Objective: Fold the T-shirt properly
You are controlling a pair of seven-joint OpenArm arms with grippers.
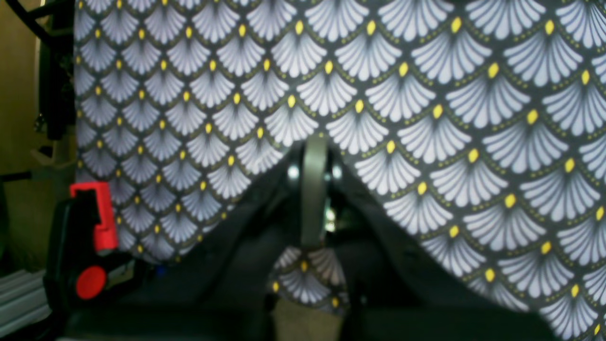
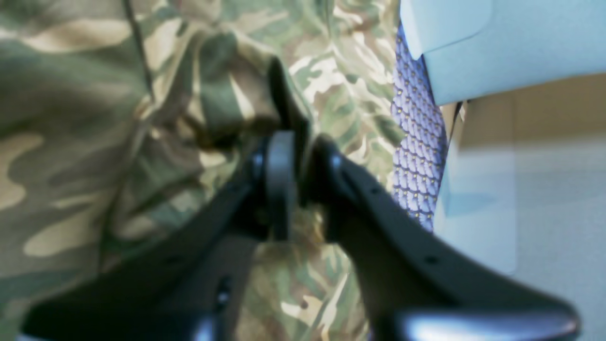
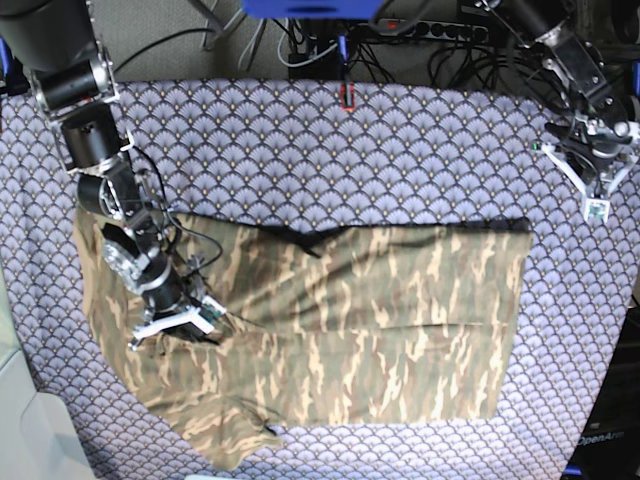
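Note:
The camouflage T-shirt point(image 3: 350, 320) lies spread across the middle of the patterned table cloth point(image 3: 350, 150), its left part rumpled. My right gripper point(image 3: 180, 325) rests on that rumpled left part. In the right wrist view its jaws point(image 2: 303, 161) stand slightly apart, and a dark-edged fold of the T-shirt point(image 2: 94, 142) runs up into the narrow gap. My left gripper point(image 3: 597, 190) hangs at the far right of the table, clear of the shirt. The left wrist view shows it point(image 1: 315, 142) shut and empty above bare cloth point(image 1: 426, 94).
Cables and a power strip point(image 3: 420, 30) run behind the table's back edge. A black clamp with red parts point(image 1: 94, 232) sits at the table's edge beside my left gripper. A pale box point(image 2: 511, 42) stands beyond the table's edge on the right arm's side.

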